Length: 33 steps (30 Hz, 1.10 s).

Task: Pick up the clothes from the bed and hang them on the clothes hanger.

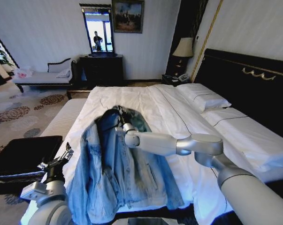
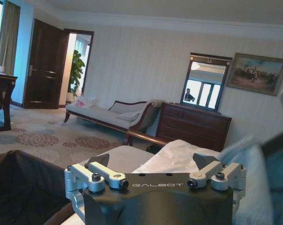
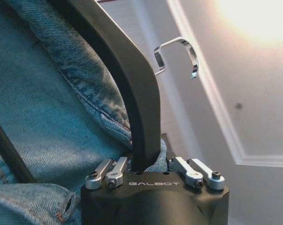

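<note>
The light-blue denim clothes [image 1: 118,168] spread from the collar down over the near part of the bed [image 1: 150,101]. My right gripper [image 1: 120,123] reaches to the collar and is shut on the black clothes hanger [image 3: 132,93], whose arm sits inside the denim clothes [image 3: 42,108]. The hanger's metal hook [image 3: 179,51] stands free above the right gripper [image 3: 146,165]. My left gripper [image 1: 64,154] waits open by the jacket's left sleeve at the bed's near left corner, apart from the cloth. Nothing lies between the fingers of the left gripper [image 2: 153,161].
A black box [image 1: 24,157] stands left of the bed. Two white pillows [image 1: 204,96] lie against the black headboard [image 1: 244,79]. A dark dresser [image 1: 101,68] with a mirror, a pale chaise longue [image 2: 113,115] and patterned carpet [image 1: 19,110] are beyond.
</note>
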{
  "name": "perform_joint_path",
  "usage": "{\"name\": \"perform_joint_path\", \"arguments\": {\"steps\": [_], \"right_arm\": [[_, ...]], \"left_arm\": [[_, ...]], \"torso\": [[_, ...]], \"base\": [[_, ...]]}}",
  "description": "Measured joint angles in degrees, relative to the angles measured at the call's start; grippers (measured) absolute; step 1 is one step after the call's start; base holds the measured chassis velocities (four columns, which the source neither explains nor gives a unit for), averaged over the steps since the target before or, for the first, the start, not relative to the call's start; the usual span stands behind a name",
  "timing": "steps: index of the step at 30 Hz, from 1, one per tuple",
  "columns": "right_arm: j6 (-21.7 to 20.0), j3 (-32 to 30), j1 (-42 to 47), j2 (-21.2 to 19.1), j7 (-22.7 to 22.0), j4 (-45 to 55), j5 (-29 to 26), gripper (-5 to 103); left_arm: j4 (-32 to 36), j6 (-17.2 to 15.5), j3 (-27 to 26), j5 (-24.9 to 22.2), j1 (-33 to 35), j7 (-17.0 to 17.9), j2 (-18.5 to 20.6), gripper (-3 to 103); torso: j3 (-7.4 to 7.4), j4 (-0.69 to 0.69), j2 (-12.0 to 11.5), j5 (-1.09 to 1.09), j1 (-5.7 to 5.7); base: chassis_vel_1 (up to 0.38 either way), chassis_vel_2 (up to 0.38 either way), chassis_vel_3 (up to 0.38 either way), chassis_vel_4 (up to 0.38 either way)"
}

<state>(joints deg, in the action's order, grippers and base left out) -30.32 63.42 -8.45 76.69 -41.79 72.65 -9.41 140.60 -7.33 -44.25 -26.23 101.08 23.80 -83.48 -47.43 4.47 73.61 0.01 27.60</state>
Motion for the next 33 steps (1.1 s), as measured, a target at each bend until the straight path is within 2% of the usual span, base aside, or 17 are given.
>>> {"name": "perform_joint_path", "arguments": {"steps": [7, 11, 14, 17, 19, 21, 22, 23, 24, 26, 27, 30, 31, 33], "right_arm": [[0.2, -5.6, -1.3, -1.9, -0.3, 5.5, -0.9, 29], [0.6, -12.0, -1.3, -3.9, -0.4, 10.2, -3.6, 29], [1.0, -14.3, -1.3, -5.0, -0.4, 12.0, -4.7, 29], [5.8, -19.1, -1.5, -8.9, 1.3, 15.6, -7.1, 29], [7.0, -19.9, -1.6, -9.6, 1.8, 16.1, -8.0, 29], [13.7, -23.6, -1.7, -13.1, 4.5, 19.0, -15.4, 29], [15.4, -24.5, -1.7, -13.8, 5.1, 19.7, -17.5, 29], [15.4, -24.5, -1.7, -13.8, 5.1, 19.7, -17.5, 29], [18.0, -26.2, -1.9, -15.3, 6.0, 21.2, -21.2, 29], [21.3, -28.5, -2.0, -17.2, 7.2, 23.1, -25.0, 29], [21.3, -28.5, -2.0, -17.2, 7.2, 23.1, -25.0, 29], [25.5, -31.5, -2.4, -20.0, 9.8, 25.8, -29.4, 29], [25.5, -31.5, -2.4, -20.0, 9.8, 25.8, -29.4, 29], [27.2, -33.4, -3.0, -21.5, 11.3, 28.2, -33.3, 28]], "left_arm": [[-0.1, -0.3, -0.1, 0.3, 0.1, 0.0, 0.2, 100], [-0.7, -0.3, -0.4, 0.4, 0.2, 0.1, 0.4, 100], [-0.7, -0.3, -0.5, 0.4, 0.3, 0.1, 0.5, 100], [-0.4, -0.8, -0.6, 0.2, -0.2, 0.4, 0.6, 100], [-0.3, -0.9, -0.6, 0.2, -0.3, 0.5, 0.6, 100], [-0.1, -1.2, -0.5, 0.1, -0.5, 0.7, 0.7, 100], [-0.1, -1.3, -0.5, 0.2, -0.5, 0.8, 0.7, 100], [-0.1, -1.3, -0.5, 0.2, -0.5, 0.8, 0.7, 100], [0.0, -1.3, -0.4, 0.3, -0.5, 0.8, 0.7, 100], [0.1, -1.4, -0.2, 0.5, -0.3, 0.8, 0.7, 100], [0.1, -1.4, -0.2, 0.5, -0.3, 0.8, 0.7, 100], [0.7, -1.7, -0.1, 0.6, -0.3, 0.8, 0.7, 100], [0.7, -1.7, -0.1, 0.6, -0.3, 0.8, 0.7, 100], [1.1, -1.9, -0.2, 0.6, -0.3, 0.8, 0.8, 100]], "torso": [[0.0, -0.01, 0.0, 0.0, 0.0], [0.01, -0.01, 0.0, 0.0, 0.0], [0.01, -0.01, 0.0, 0.0, 0.0], [0.0, 0.0, 0.0, 0.01, 0.0], [0.01, 0.0, 0.0, 0.01, 0.0], [0.0, 0.01, 0.0, 0.01, -0.01], [0.0, 0.02, 0.0, 0.01, 0.0], [0.0, 0.02, 0.0, 0.01, 0.0], [0.0, 0.0, 0.0, 0.02, 0.0], [0.0, -0.01, 0.0, 0.01, 0.0], [0.0, -0.01, 0.0, 0.01, 0.0], [0.0, 0.0, 0.0, 0.01, -0.01], [0.0, 0.0, 0.0, 0.01, -0.01], [0.0, 0.0, 0.0, 0.01, 0.0]], "base": [[0.0, 0.0, 0.0, 0.0], [0.0, 0.0, 0.0, 0.0], [0.0, 0.0, 0.0, 0.0], [0.0, 0.0, 0.0, 0.0], [0.0, 0.0, 0.0, 0.0], [0.0, 0.0, 0.0, 0.0], [0.0, 0.0, 0.0, 0.0], [0.0, 0.0, 0.0, 0.0], [0.0, 0.0, 0.0, 0.0], [0.0, 0.0, 0.0, 0.0], [0.0, 0.0, 0.0, 0.0], [0.0, 0.0, 0.0, 0.0], [0.0, 0.0, 0.0, 0.0], [0.0, 0.0, 0.0, 0.0]]}}
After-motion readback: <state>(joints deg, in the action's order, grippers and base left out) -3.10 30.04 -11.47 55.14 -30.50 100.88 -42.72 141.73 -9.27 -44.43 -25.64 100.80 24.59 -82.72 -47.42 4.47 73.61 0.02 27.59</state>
